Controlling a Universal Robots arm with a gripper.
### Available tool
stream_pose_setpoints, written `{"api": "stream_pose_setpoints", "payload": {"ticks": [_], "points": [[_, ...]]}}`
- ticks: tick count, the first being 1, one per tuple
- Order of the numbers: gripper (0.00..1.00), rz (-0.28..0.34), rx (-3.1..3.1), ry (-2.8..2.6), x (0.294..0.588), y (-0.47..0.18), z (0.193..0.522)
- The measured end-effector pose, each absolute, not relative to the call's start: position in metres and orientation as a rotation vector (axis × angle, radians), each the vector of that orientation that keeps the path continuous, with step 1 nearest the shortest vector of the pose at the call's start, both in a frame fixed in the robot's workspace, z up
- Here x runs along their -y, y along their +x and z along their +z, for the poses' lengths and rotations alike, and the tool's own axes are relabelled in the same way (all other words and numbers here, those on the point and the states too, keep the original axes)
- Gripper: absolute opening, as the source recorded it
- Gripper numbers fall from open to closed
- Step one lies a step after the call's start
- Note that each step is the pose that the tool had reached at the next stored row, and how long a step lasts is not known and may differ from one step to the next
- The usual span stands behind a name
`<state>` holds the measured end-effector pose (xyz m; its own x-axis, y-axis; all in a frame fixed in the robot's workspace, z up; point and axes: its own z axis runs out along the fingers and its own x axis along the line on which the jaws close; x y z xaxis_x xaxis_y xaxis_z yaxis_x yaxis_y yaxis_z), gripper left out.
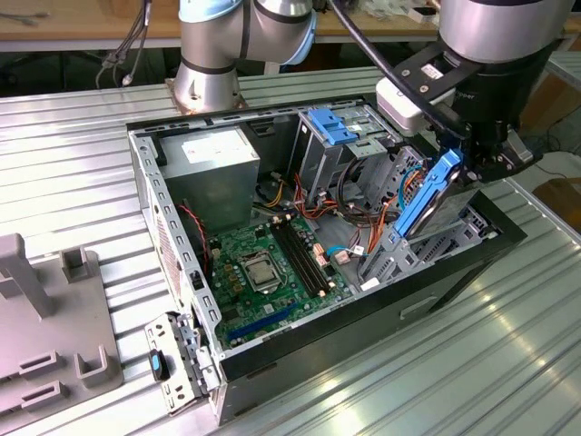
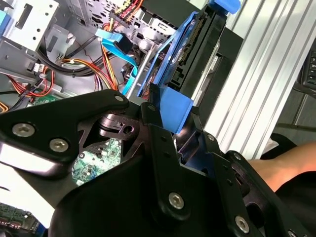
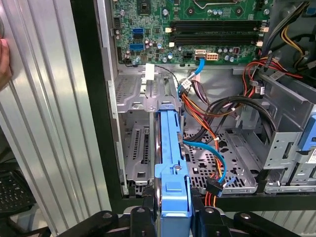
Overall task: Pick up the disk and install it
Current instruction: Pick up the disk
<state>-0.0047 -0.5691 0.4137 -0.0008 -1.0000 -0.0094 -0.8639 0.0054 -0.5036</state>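
The disk (image 1: 425, 198), a grey drive in a bright blue carrier, hangs tilted with its low end down inside the open computer case (image 1: 172, 227), at the exterior view's right. My gripper (image 1: 469, 162) is shut on its upper end. In the second wrist view the black fingers (image 2: 160, 143) clamp the carrier's blue tab, and the disk (image 2: 195, 49) runs away from them on edge. In the first wrist view the disk (image 3: 170, 148) stands on edge in my gripper (image 3: 173, 215), beside the metal drive cage (image 3: 136, 143) at the case wall.
Orange and blue cables (image 3: 207, 148) lie close beside the disk. Further in the case are the motherboard (image 1: 263, 268), a grey box with a white label (image 1: 213, 168) and a pale blue latch (image 1: 331, 125). A grey fixture (image 1: 45, 327) stands on the ribbed table. A person's arm (image 2: 276, 168) is nearby.
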Motion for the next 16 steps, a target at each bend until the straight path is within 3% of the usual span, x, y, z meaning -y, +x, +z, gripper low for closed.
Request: {"api": "stream_pose_setpoints", "payload": {"ticks": [16], "points": [[0.37, -0.493, -1.922, -1.907, 0.573, -0.005, 0.386]]}}
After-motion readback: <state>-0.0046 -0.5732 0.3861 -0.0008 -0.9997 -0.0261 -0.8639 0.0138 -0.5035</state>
